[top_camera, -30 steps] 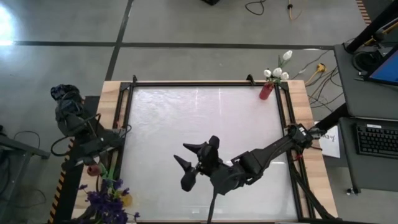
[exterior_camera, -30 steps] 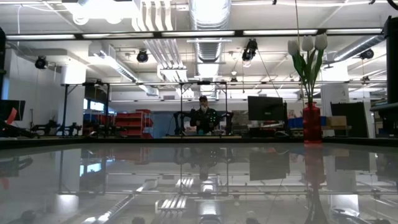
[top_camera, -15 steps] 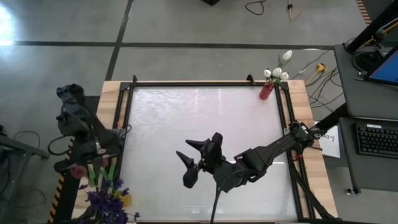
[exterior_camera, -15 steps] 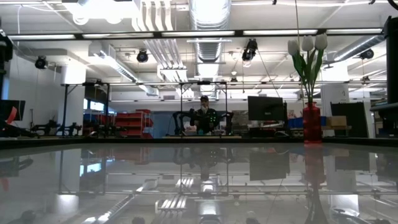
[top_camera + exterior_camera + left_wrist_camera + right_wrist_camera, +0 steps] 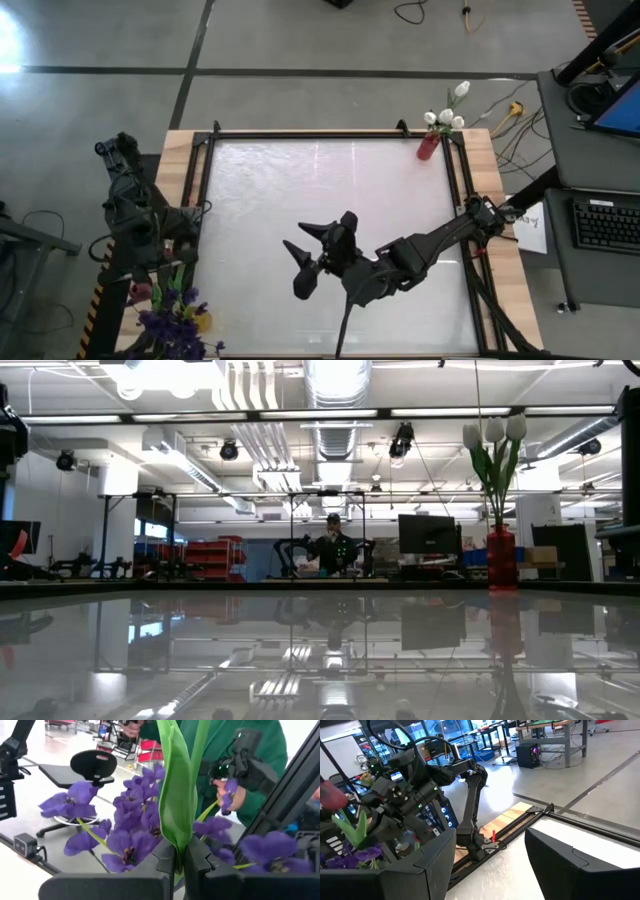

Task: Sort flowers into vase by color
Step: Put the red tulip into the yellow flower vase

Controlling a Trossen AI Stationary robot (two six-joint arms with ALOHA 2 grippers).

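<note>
Since a second ago the left tool has swung over the purple flowers off the counter's left edge, clamped on a green stem. White tulips stand in the red vase at the far right corner. Right tool hovers mid-counter, fingers apart, holding nothing.

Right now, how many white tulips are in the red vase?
3, going by the low view: the white tulips stand together in the red vase at the table's far right corner. The high view shows a fourth white bloom there, so one may be hidden.
</note>
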